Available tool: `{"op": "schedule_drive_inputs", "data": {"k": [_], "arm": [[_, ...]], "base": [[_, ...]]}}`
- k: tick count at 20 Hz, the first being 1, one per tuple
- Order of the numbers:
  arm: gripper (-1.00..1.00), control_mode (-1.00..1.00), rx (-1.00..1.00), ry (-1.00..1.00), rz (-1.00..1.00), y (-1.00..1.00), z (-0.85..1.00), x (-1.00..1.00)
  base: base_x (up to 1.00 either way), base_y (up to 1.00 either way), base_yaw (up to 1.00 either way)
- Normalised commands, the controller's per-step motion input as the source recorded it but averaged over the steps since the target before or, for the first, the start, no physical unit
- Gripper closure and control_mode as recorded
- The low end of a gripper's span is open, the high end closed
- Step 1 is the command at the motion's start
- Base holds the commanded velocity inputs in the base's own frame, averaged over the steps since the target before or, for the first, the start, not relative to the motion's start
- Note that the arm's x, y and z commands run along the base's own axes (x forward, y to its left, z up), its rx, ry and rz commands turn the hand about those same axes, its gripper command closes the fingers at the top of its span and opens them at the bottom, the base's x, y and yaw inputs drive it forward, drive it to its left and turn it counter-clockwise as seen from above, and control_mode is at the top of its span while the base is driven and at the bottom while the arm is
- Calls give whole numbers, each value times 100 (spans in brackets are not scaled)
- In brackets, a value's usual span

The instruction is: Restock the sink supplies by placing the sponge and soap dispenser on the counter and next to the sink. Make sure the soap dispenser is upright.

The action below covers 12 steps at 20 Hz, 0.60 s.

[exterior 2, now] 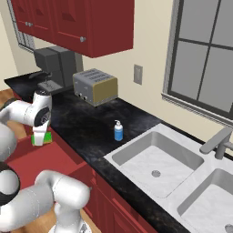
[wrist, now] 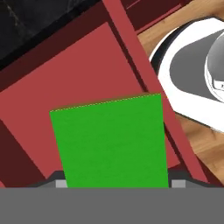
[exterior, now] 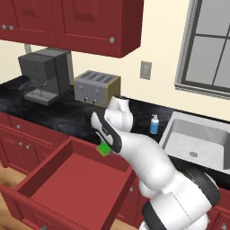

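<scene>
My gripper (exterior: 106, 144) is shut on the green sponge (exterior: 104, 149) and holds it over the open red drawer (exterior: 74, 179), close to the counter's front edge. In the hand view the sponge (wrist: 111, 144) hangs flat-faced before the drawer floor (wrist: 61, 74) between my fingertips. The right base view shows the sponge (exterior 2: 41, 138) under the gripper (exterior 2: 41, 133). A blue soap dispenser (exterior: 154, 124) (exterior 2: 118, 131) stands upright on the black counter (exterior: 63, 117) (exterior 2: 88, 123), just left of the grey sink (exterior: 197, 137) (exterior 2: 136, 154).
A toaster (exterior: 96, 87) (exterior 2: 95, 85) and a coffee machine (exterior: 45, 76) (exterior 2: 54, 66) stand at the back of the counter. Red wall cabinets (exterior: 90, 22) hang above. A faucet (exterior 2: 217, 142) and a second basin (exterior 2: 209, 202) lie to the right.
</scene>
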Motion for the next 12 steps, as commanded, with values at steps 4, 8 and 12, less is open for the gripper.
{"op": "schedule_drive_inputs", "data": {"k": [4,8,12], "arm": [[100,-100,0,8,-21,-96,20,19],[100,-100,0,11,-17,-79,1,38],[100,-100,0,15,-11,-62,0,59]], "base": [[0,0,0],[0,0,0],[0,0,0]]}}
